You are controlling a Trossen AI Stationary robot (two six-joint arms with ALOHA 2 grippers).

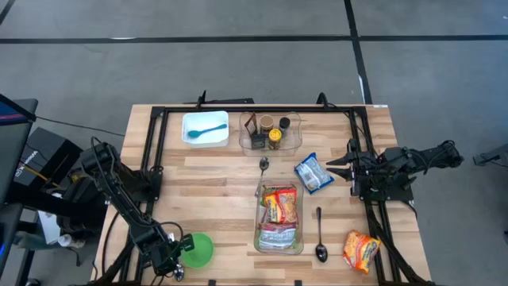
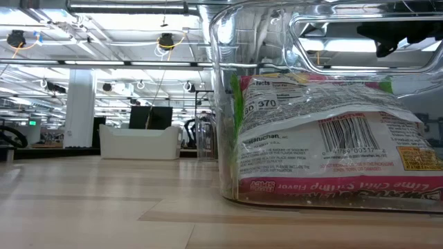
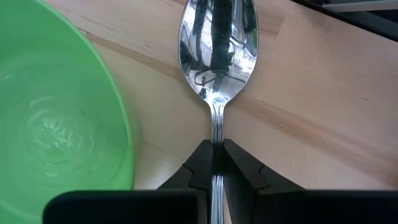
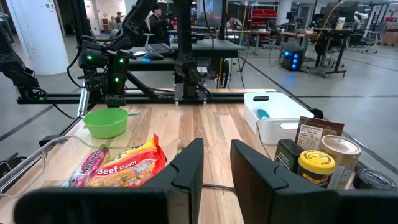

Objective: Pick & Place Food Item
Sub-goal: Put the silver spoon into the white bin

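My left gripper (image 3: 214,148) stands at the table's near left corner (image 1: 176,266), pointing steeply down and shut on a metal spoon (image 3: 217,43) beside a green bowl (image 3: 56,112). My right gripper (image 4: 216,158) waits level at the table's right side (image 1: 332,168), open, with nothing between its fingers. Just off its fingertips a blue-and-white food packet (image 1: 313,172) lies flat. A clear container (image 1: 279,216) at the table's middle holds noodle packets (image 2: 325,138). An orange noodle packet (image 1: 361,250) lies flat at the near right. My left gripper pinches the spoon's thin handle (image 3: 215,134) between its two fingers, a little behind the spoon's bowl. The fingers come from above, slanting, and stand on either side of the handle. The spoon's bowl points away from the gripper over the wood; whether it rests on the table, I cannot tell.
A white tray with a blue spoon (image 1: 205,127) and a clear tray of jars (image 1: 271,132) stand at the far edge. One spoon (image 1: 320,234) lies right of the container, and another spoon (image 1: 263,164) lies beyond it. Bare wood spreads at the left middle.
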